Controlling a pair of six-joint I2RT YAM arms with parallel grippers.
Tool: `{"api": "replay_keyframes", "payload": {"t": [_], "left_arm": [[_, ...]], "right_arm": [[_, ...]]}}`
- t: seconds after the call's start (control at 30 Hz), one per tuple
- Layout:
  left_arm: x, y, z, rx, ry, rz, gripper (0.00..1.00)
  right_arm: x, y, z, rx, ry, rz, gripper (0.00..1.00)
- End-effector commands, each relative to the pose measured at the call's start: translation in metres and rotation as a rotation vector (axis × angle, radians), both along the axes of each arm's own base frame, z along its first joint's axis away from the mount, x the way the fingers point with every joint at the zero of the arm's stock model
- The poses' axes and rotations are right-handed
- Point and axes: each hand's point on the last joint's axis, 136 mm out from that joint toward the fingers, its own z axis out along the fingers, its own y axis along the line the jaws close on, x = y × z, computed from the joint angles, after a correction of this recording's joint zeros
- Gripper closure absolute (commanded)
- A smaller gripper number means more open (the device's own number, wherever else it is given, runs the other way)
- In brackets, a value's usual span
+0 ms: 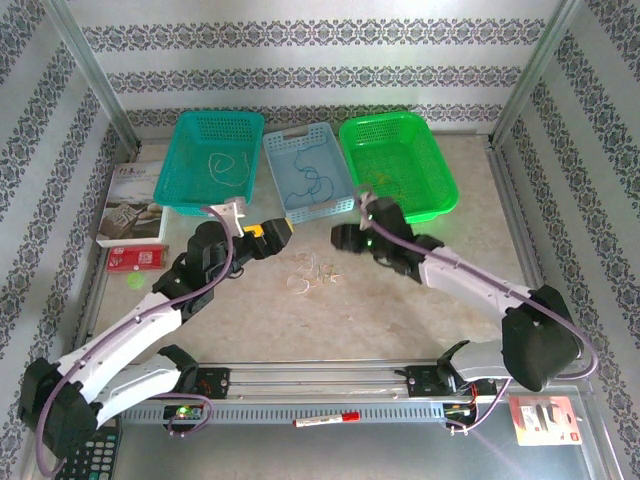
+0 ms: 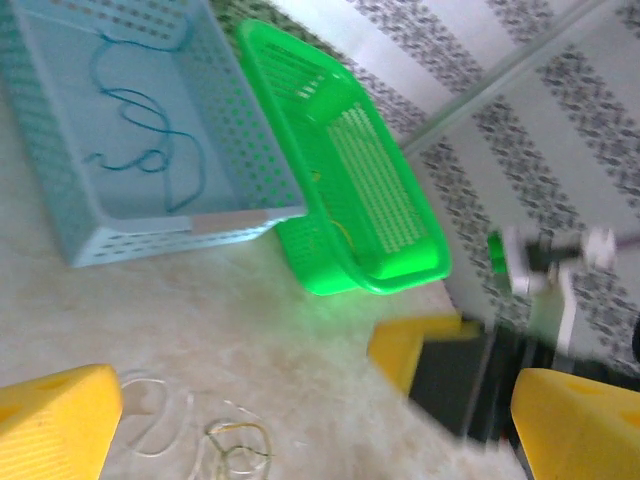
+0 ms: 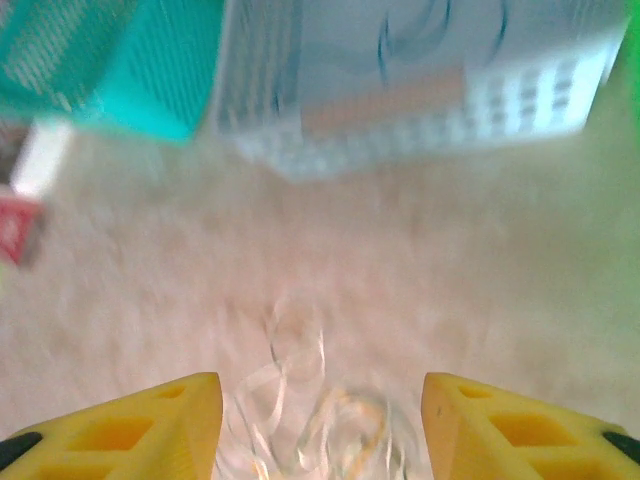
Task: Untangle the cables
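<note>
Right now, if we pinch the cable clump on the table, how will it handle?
Probably floppy: the cable clump lies in thin, loose loops, so it should sag and trail. Likely light, and a push would drag it rather than roll it. Whitish and yellowish strands overlap, so lifting one may pull others along.

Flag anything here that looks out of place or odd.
A red-capped marker lies loose on the slotted rail at the near edge. A small tangle of cables sits on the table, short of the light blue basket. Nothing looks spilled or damaged.
</note>
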Motion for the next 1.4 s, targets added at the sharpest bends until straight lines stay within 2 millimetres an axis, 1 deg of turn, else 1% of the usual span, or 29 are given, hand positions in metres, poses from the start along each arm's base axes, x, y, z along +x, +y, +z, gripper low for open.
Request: {"api": "replay_keyframes", "payload": {"t": [0.0, 0.1, 0.2, 0.27, 0.5, 0.73, 0.87, 1.07, 1.13, 1.17, 1.3, 1.33, 1.37], "left_arm": [[0.001, 0.022, -0.019, 0.099, 0.038, 0.092, 0.00], [0.001, 0.023, -0.029, 0.125, 0.092, 0.098, 0.00], [0.001, 0.020, -0.037, 0.131, 0.129, 0.087, 0.00], [0.002, 0.021, -0.042, 0.137, 0.151, 0.097, 0.00], [0.002, 0.026, -0.049, 0.187, 0.166, 0.109, 0.00], [0.000, 0.026, -0.049, 0.223, 0.157, 0.083, 0.00], [-0.001, 0.025, -0.050, 0.219, 0.156, 0.077, 0.00], [0.000, 0.022, -0.048, 0.214, 0.148, 0.063, 0.00], [0.000, 0.021, -0.048, 0.212, 0.147, 0.061, 0.00], [0.000, 0.021, -0.047, 0.212, 0.145, 0.059, 0.00], [0.000, 0.021, -0.050, 0.217, 0.152, 0.058, 0.00], [0.000, 0.021, -0.051, 0.218, 0.154, 0.057, 0.00], [0.000, 0.020, -0.051, 0.219, 0.152, 0.053, 0.00]], "right_arm": [[-0.024, -0.004, -0.027, -0.067, 0.022, -0.034, 0.45], [-0.043, 0.001, -0.042, -0.102, 0.035, -0.013, 0.46], [-0.049, 0.006, -0.051, -0.120, 0.053, -0.003, 0.47], [-0.048, 0.009, -0.055, -0.120, 0.059, 0.000, 0.48], [-0.038, 0.025, -0.065, -0.133, 0.088, 0.022, 0.50], [-0.028, 0.035, -0.071, -0.145, 0.095, 0.032, 0.54], [-0.024, 0.036, -0.080, -0.154, 0.118, 0.033, 0.57], [-0.024, 0.035, -0.089, -0.163, 0.144, 0.029, 0.59], [-0.024, 0.035, -0.092, -0.164, 0.151, 0.031, 0.65], [-0.024, 0.036, -0.092, -0.162, 0.154, 0.033, 0.69], [-0.024, 0.039, -0.085, -0.140, 0.146, 0.050, 0.98], [-0.025, 0.040, -0.081, -0.130, 0.142, 0.060, 1.00], [-0.025, 0.042, -0.076, -0.115, 0.133, 0.069, 1.00]]}}
